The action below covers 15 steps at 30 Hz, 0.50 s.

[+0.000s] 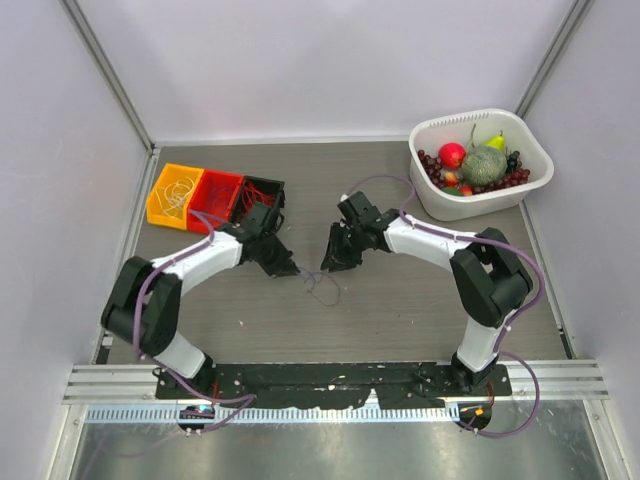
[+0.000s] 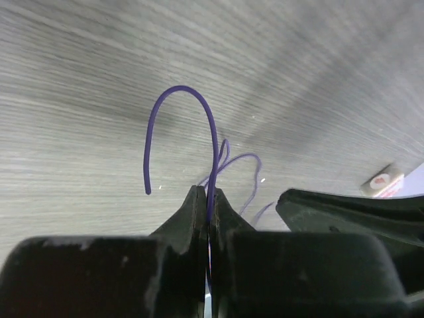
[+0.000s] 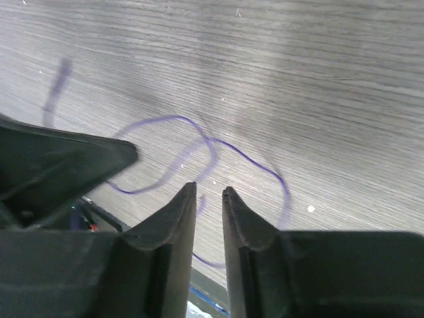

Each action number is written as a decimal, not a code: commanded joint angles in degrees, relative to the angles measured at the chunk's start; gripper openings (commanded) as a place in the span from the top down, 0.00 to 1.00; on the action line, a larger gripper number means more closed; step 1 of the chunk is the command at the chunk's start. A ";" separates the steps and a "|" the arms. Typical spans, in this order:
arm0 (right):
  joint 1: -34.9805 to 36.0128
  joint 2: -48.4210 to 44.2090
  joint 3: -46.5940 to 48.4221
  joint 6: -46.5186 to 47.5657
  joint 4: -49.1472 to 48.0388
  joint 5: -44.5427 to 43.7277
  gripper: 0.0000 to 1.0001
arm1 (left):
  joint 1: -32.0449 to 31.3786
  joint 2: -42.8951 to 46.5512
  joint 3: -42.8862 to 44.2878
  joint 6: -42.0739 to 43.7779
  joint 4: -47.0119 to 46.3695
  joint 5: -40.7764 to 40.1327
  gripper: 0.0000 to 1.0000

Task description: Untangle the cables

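Left gripper (image 2: pixel 207 193): clamped on one thin purple cable (image 2: pixel 180 88), whose free end arches springily above the fingertips. The rest hangs in loose crossing loops just over the table (image 1: pixel 400 300) between my two arms. Right gripper (image 3: pixel 209 191): jaws slightly parted, empty, poised over those loops. I judge the wire light, whippy and slippery, so I would pinch it squarely beside a crossing.
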<state>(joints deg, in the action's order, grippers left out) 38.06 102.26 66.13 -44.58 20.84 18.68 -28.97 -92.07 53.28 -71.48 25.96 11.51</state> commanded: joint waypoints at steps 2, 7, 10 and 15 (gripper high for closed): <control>-0.09 -7.05 7.16 11.07 10.25 -9.35 0.53 | 5.49 12.25 7.43 15.29 12.06 -9.64 1.00; -2.55 -13.21 9.46 14.34 15.89 -13.84 0.48 | 15.32 15.69 18.86 26.91 23.08 -20.55 1.00; -3.00 -15.77 8.24 14.52 17.91 -14.11 0.48 | 20.43 15.09 24.40 33.41 21.78 -22.31 1.00; -3.17 -19.46 3.58 13.12 18.36 -12.53 0.50 | 26.85 6.41 33.28 41.94 17.39 -24.87 1.00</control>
<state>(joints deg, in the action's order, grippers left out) 34.61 85.23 72.82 -31.94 36.38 6.52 -5.34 -78.85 81.36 -39.92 44.64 -9.08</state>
